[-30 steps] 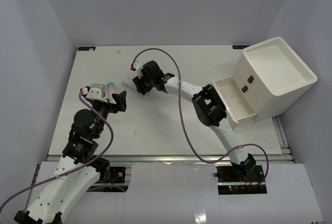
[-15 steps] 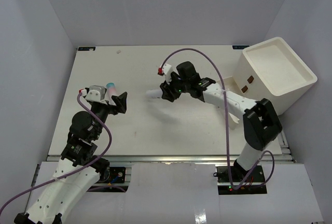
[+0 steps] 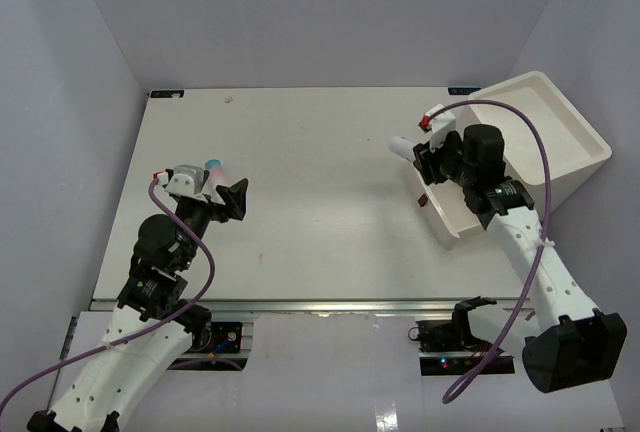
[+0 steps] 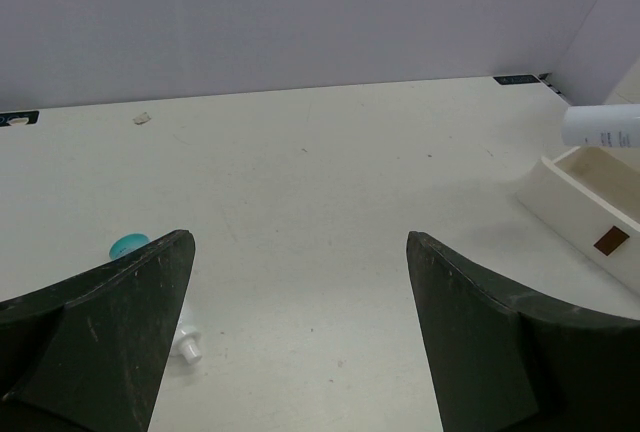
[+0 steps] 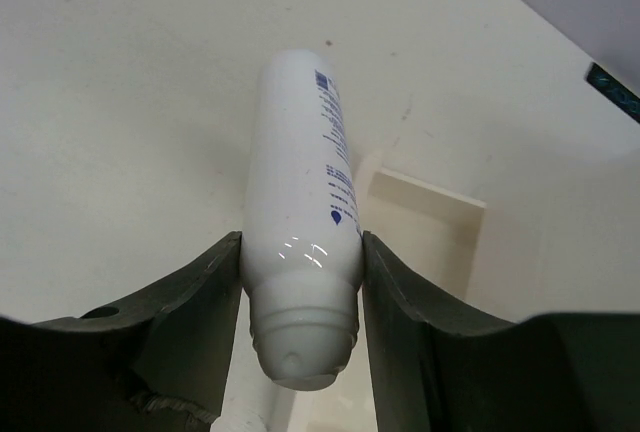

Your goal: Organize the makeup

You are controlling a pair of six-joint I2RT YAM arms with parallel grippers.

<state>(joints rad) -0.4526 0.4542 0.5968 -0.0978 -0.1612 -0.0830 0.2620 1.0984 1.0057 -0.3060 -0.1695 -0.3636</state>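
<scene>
Makeup in play: our right hand (image 3: 425,157) is clamped on the white tube (image 5: 303,202), which juts past the fingertips. The pulled-out drawer (image 5: 420,242) of the white bin (image 3: 575,167) sits just beside that hand. Our left hand (image 4: 300,337) hangs spread wide, gripping nothing. A teal-capped tube (image 4: 128,245) lies on the bench (image 4: 330,182) by its left finger.

Left tool (image 4: 298,242) spread wide over table (image 4: 330,172); teal cap (image 4: 128,245) beside finger (image 4: 150,292); white tube (image 4: 603,125) above drawer (image 4: 590,202).

White tube (image 5: 300,192): small blue print down side, too small to read. No other text legible.
</scene>
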